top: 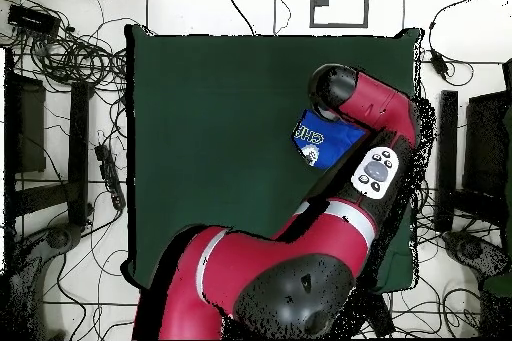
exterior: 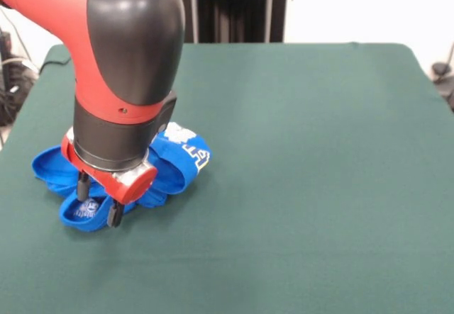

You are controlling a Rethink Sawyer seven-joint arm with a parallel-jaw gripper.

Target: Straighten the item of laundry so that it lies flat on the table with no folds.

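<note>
The bright blue T-shirt (exterior: 181,159) lies crumpled in a bunch on the left part of the dark green table (exterior: 319,158), with white print showing on its folds. My gripper (exterior: 98,202) is down on the near left part of the bunch. Its two black fingers (exterior: 113,215) stand apart, open, with blue cloth between and under them. The red and black arm hides the middle of the shirt. In the overhead view the shirt (top: 325,137) shows near the right side of the table (top: 220,127), partly under the arm, and the gripper itself is hidden.
Cables and black stands (top: 80,87) lie on the floor around the table. The robot's pedestal (exterior: 230,6) stands at the table's far edge. Green cloth stretches wide to the right of the shirt in the front view.
</note>
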